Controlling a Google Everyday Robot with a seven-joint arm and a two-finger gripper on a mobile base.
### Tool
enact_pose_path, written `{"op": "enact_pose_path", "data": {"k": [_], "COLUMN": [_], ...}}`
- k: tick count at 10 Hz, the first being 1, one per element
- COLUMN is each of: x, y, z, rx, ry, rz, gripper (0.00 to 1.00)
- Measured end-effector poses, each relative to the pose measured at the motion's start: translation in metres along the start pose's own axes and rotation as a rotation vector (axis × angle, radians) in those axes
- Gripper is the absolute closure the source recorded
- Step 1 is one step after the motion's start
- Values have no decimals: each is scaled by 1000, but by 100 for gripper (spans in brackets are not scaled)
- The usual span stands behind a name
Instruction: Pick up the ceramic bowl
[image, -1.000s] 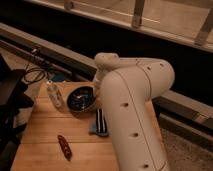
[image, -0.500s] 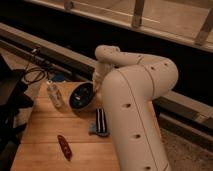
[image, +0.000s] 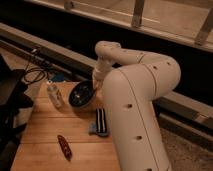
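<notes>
The ceramic bowl (image: 81, 94) is dark, glossy and round. It is at the back of the wooden table (image: 45, 132), tilted up on edge with its hollow facing left and towards the camera. My gripper (image: 95, 88) comes down from the white arm (image: 135, 95) at the bowl's right rim and is shut on that rim. The arm's bulk hides most of the fingers.
A small clear plastic bottle is just left of the bowl. A grey and black striped object (image: 100, 121) lies in front of the bowl, and a red-brown item (image: 64, 146) lies near the front. Black cables (image: 35, 74) and dark equipment (image: 10, 100) sit at the left.
The bowl lay flat on the table earlier. It is now tipped up on edge at the gripper. The arm's wrist has shifted slightly.
</notes>
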Motion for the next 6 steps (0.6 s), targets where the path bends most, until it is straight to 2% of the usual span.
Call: {"op": "enact_pose_path", "data": {"k": [6], "x": [2], "y": [5], "z": [-14], "rx": [2], "ry": [-4], "rz": [-2], "gripper": [87]}}
